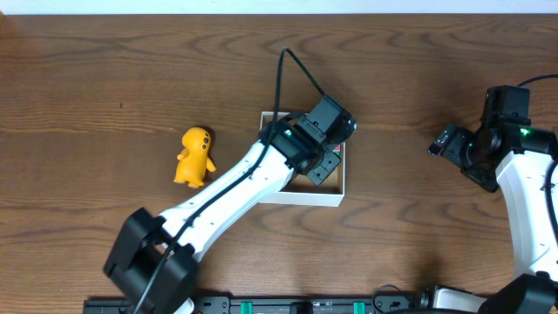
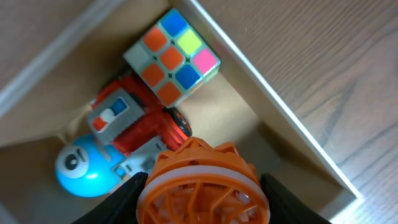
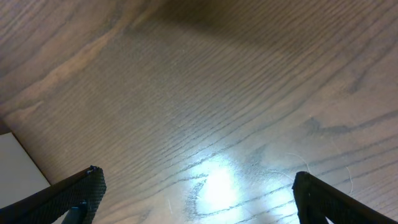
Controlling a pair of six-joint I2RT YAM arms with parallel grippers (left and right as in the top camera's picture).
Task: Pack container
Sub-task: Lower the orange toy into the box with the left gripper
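Note:
The container (image 1: pixel 301 197) is a small square white-walled box with a tan inside at the table's middle; its wall shows in the left wrist view (image 2: pixel 273 102). My left gripper (image 1: pixel 324 164) hangs over its inside, shut on an orange ribbed round toy (image 2: pixel 202 183). Inside the box lie a colour cube (image 2: pixel 173 56), a red toy vehicle (image 2: pixel 134 121) and a blue round toy (image 2: pixel 79 167). A yellow figure toy (image 1: pixel 194 157) lies on the table left of the box. My right gripper (image 3: pixel 196 193) is open and empty above bare wood at the right.
The wooden table (image 1: pixel 87 87) stretches around the box. My left arm crosses from the front left to the box. A corner of a white thing (image 3: pixel 18 171) shows at the left edge of the right wrist view.

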